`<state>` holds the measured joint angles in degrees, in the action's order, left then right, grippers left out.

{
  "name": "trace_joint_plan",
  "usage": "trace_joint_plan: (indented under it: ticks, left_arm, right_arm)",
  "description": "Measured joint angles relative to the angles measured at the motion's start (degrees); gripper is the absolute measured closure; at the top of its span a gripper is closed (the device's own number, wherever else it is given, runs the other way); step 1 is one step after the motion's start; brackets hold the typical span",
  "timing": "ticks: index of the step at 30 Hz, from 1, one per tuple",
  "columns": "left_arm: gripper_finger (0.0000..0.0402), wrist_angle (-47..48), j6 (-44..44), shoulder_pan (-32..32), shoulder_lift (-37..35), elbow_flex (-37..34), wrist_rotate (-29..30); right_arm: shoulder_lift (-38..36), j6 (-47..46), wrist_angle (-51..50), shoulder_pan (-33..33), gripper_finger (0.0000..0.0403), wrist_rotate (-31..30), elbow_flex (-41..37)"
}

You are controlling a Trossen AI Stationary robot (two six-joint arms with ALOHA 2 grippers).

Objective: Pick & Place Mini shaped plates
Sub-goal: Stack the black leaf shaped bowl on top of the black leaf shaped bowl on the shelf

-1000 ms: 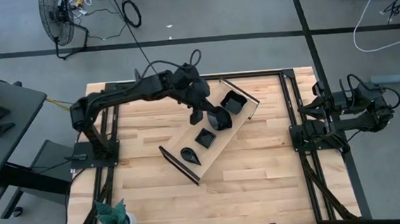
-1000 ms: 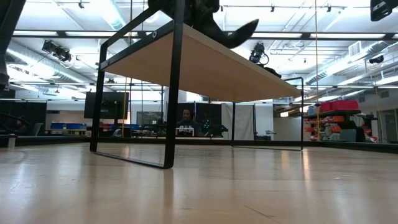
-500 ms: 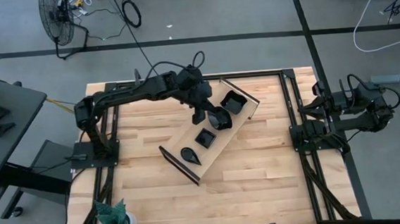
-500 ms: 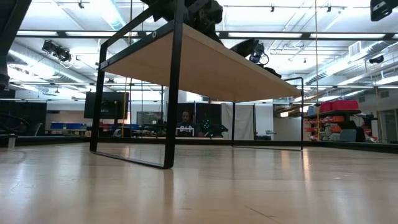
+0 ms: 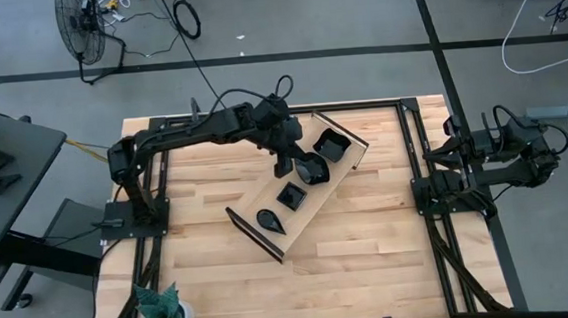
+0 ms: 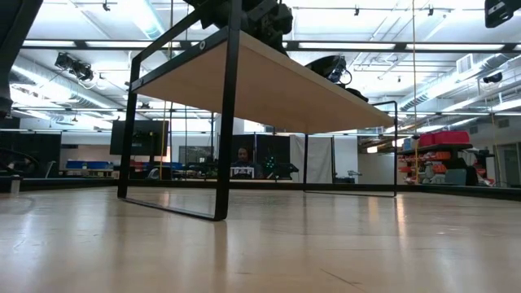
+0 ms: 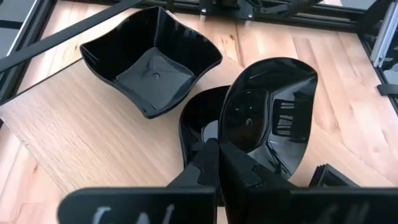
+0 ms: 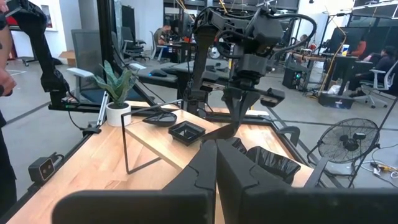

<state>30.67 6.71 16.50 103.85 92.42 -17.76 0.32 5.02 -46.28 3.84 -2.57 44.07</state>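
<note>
Standing diagonally on the wooden table (image 5: 369, 233), the long light-wood shelf (image 5: 267, 202) with black legs holds 4 small black dishes in a row. Nearest to the lower end is a teardrop-shaped plate (image 5: 268, 220), and next to it sits a small square plate (image 5: 291, 195). At the upper end of the shelf rests a wavy-rimmed square plate (image 7: 151, 59), upright and apart from the others.

Between the square plate and the wavy-rimmed one is a rounded plate (image 7: 202, 118) lying flat on the shelf. Above it, the left gripper (image 5: 283, 163) holds another rounded glossy plate (image 7: 268, 112) by its rim. The fingers are closed tight on this rim, and the held plate stands tilted, partly over the flat one. I cannot tell if the 2 plates touch.

The right gripper (image 8: 216, 163) stays at the right edge of the table, well apart from the shelf. Its fingers are pressed together and hold nothing.

A small potted plant (image 5: 154, 310) stands at the near left corner of the table.
</note>
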Motion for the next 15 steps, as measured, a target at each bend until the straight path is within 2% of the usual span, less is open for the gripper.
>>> trace_joint_plan:
  ticks: [5, 15]
  left_arm:
    - [0.0386, 0.01, 0.01, -0.01, 0.0, 0.0, -0.07]
    - [0.0321, 0.02, 0.01, -0.01, 0.0, 0.0, 0.13]
  right_arm:
    - [0.0, 0.01, 0.0, 0.01, 0.0392, 0.0, 0.0]
    - [0.0, 0.0, 0.0, 0.02, 0.0392, 0.0, 0.0]
